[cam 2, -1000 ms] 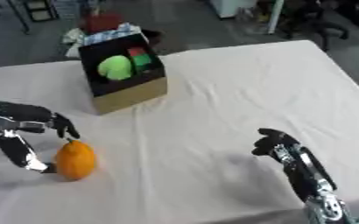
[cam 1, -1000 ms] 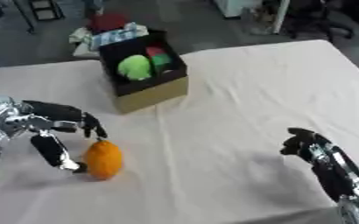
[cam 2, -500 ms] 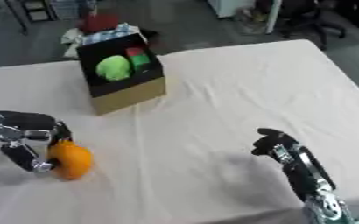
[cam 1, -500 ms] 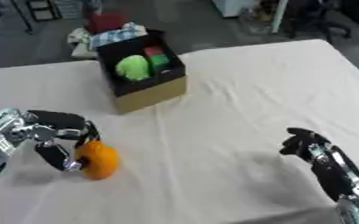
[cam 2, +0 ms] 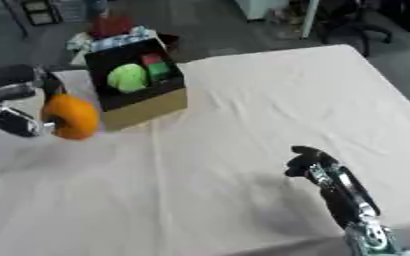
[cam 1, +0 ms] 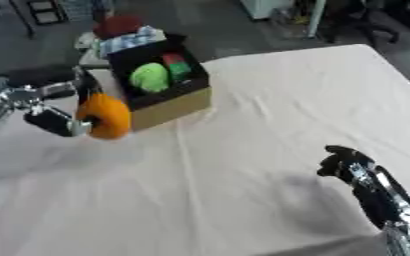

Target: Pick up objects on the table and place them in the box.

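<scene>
Evidently the left hand (cam 1: 47, 107) had its fingers curled round the orange (cam 1: 105, 116), held off the table (cam 1: 270, 100) at mid-left, just beside the box (cam 1: 160, 82), prob. so it clears the wall before the drop. Box already held a green obj. (cam 1: 149, 77) & sth red-green. Right hand (cam 1: 353, 167) sat idle lower right, fingers curled on nothing.

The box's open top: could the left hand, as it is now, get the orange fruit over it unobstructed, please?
Probably yes. The left hand holds the orange fruit lifted beside the box, and nothing stands between them; its open top shows room beside the green item.
</scene>
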Tool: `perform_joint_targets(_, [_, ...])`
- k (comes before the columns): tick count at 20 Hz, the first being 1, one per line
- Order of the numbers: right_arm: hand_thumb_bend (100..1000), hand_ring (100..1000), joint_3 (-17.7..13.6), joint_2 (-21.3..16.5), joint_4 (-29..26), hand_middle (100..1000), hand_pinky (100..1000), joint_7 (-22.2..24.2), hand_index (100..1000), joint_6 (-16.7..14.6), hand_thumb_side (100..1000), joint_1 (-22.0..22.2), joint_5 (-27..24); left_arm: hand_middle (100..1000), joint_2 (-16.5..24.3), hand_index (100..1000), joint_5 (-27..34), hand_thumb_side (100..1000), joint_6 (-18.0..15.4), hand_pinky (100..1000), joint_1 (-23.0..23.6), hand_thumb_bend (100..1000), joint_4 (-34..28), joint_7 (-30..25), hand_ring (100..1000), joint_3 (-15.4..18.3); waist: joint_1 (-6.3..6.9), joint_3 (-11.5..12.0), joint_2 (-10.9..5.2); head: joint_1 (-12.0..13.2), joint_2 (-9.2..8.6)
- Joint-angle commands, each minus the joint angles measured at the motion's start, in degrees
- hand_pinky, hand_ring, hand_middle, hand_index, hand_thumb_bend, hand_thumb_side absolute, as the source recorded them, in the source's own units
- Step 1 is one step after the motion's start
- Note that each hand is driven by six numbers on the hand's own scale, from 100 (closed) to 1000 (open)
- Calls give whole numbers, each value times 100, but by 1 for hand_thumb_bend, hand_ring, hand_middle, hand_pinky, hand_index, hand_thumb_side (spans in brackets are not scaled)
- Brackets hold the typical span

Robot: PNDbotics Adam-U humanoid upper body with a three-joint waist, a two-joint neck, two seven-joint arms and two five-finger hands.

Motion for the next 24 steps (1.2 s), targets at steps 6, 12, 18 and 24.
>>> perform_joint_targets(6, [100, 598, 33, -9, -73, 583, 695, 55, 800, -6, 745, -91, -9, 539, -1483, 696, -2086, 138, 302, 710, -1137, 100, 2626, 1384, 548, 788, -54, -129, 15, 73, -90])
perform_joint_targets(12, [100, 598, 73, 19, -72, 583, 696, 98, 800, -8, 747, -139, -29, 703, -2074, 876, -2974, 444, 575, 778, -1384, 308, 3525, 2401, 672, 1268, -80, -252, 76, 186, -140])
perform_joint_targets(18, [100, 597, 54, 17, -70, 583, 696, 85, 800, -10, 747, -140, -27, 919, -1969, 999, -2783, 835, 962, 907, -1268, 633, 2931, 3255, 823, 1419, -77, -245, 92, 178, -145])
perform_joint_targets(24, [100, 596, 12, 9, -77, 583, 696, 51, 800, -13, 746, -141, -22, 743, -1345, 895, -1089, 588, 1216, 828, -635, 236, 1006, 3929, 705, 1640, -74, -149, 101, 178, -146])
